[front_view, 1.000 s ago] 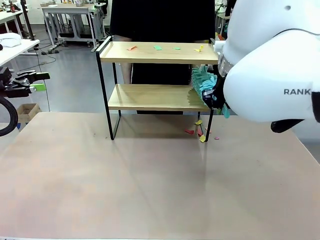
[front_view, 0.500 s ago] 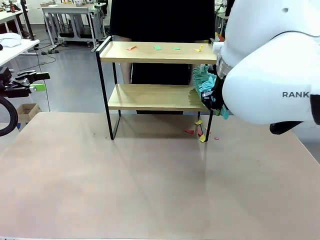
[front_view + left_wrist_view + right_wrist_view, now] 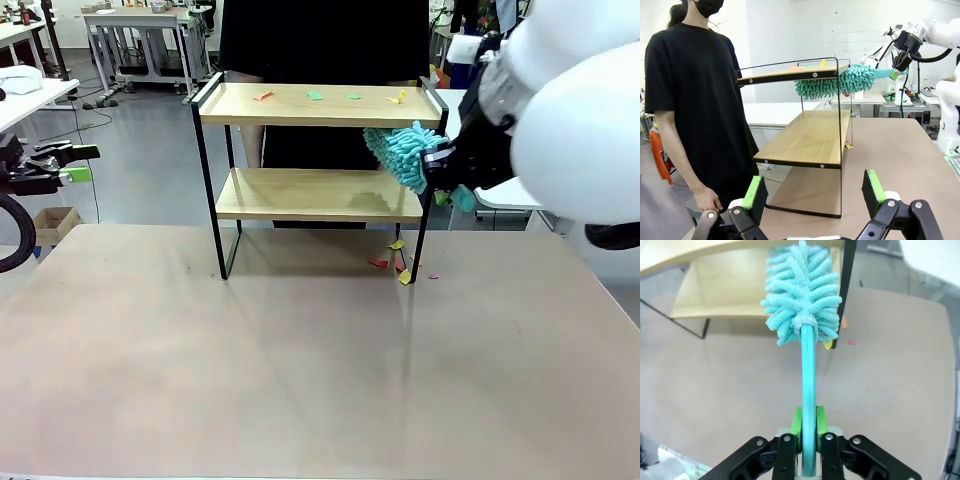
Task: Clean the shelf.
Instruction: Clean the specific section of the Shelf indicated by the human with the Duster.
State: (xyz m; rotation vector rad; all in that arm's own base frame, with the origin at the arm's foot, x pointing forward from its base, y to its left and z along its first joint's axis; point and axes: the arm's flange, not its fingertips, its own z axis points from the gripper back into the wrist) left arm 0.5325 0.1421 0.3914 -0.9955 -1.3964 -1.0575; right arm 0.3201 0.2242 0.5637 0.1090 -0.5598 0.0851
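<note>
Two end effectors are sharing the wide, pale bench [image 3: 300,380]. Nearest the robot, the left end effector [image 3: 814,191] is hovering off the bench's left side, its green-padded fingers [image 3: 754,191] standing as far apart as they go and gripping nothing. Farther in, toward the far edge, a handful of small coloured loose scraps [image 3: 400,263] is lying on the bench around the right front leg of the shelf [image 3: 318,196]. The shelf is standing upright on the bench near its far edge, roughly centred, with two light wooden boards sitting in a thin black frame with raised side rails. The top board is carrying a row of paper bits: a red scrap [image 3: 264,96], a green scrap [image 3: 315,95], a second green scrap [image 3: 354,97] and a yellow scrap [image 3: 398,97] just beside the right rail. At the shelf's right end, the right end effector [image 3: 808,421] is clamping its fingers tight on the teal handle of a fluffy duster [image 3: 801,290]. The duster's head is reaching in between the two boards, just beneath the top one; whether it is touching that board cannot be told. Behind the shelf, at the far side, a person [image 3: 320,40] in a black shirt is standing, one hand [image 3: 707,199] hanging low.
</note>
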